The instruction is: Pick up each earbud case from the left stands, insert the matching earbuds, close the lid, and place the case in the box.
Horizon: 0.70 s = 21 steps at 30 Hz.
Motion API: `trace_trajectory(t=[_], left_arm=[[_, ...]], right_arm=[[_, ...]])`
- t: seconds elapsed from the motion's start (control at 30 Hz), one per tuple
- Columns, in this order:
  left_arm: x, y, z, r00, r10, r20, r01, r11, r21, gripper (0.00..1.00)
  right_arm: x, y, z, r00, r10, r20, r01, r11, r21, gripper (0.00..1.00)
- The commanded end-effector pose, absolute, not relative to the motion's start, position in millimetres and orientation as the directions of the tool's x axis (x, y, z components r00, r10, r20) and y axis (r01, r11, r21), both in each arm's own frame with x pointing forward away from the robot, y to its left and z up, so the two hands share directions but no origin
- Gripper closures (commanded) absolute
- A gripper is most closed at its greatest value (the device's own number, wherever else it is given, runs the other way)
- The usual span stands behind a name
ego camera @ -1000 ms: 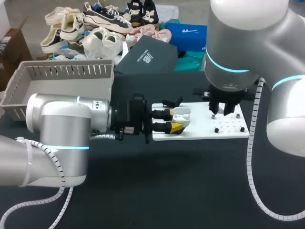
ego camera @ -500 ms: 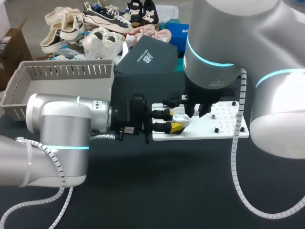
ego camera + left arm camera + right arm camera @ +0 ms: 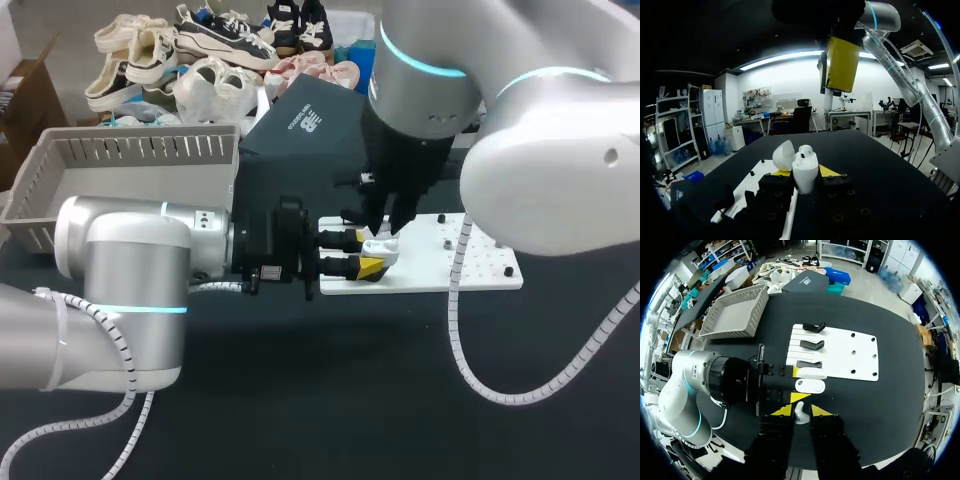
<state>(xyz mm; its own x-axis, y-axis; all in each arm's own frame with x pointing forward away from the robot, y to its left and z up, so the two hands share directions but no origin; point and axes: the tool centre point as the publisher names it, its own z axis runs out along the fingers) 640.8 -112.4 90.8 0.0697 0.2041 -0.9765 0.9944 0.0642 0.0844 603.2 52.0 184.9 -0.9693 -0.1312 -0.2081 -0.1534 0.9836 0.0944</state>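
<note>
The black desk (image 3: 330, 400) is taken up largely by the two arms. The left arm (image 3: 120, 290) is stretched low across it from the left. The right arm (image 3: 520, 150) is arched over from the right, with its wrist pointed straight down. A grey slatted box (image 3: 130, 150) is set at the far left of the desk. A white board (image 3: 470, 262) is laid flat near the middle, and black stands (image 3: 811, 345) are lined along its left edge. The left claw (image 3: 365, 253) is positioned at that edge, and its fingers are pressed from two sides against a white earbud case (image 3: 805, 172). The case is held upright above the board's near left corner, with its lid (image 3: 784, 155) tipped open. A seated earbud (image 3: 805, 149) is seen in the case's top. The right claw (image 3: 800, 410) is hung directly above the open case. It is narrowed to a small gap, in which a loose earbud (image 3: 799, 416) is pinched between the yellow tips.
</note>
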Motion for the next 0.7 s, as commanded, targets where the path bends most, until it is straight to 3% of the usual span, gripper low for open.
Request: trace_trajectory(t=[0.03,0.7], left_arm=[[639.1,-112.7,90.1,0.072,0.202,-0.977,0.994,0.070,0.088,1.00],[639.1,-112.7,90.1,0.072,0.202,-0.977,0.994,0.070,0.088,1.00]], right_arm=[[608.9,50.9,184.7,-0.979,-0.137,-0.154,-0.154,0.983,0.100,1.00],[611.8,50.3,182.2,-0.982,-0.130,-0.135,-0.143,0.986,0.089,1.00]])
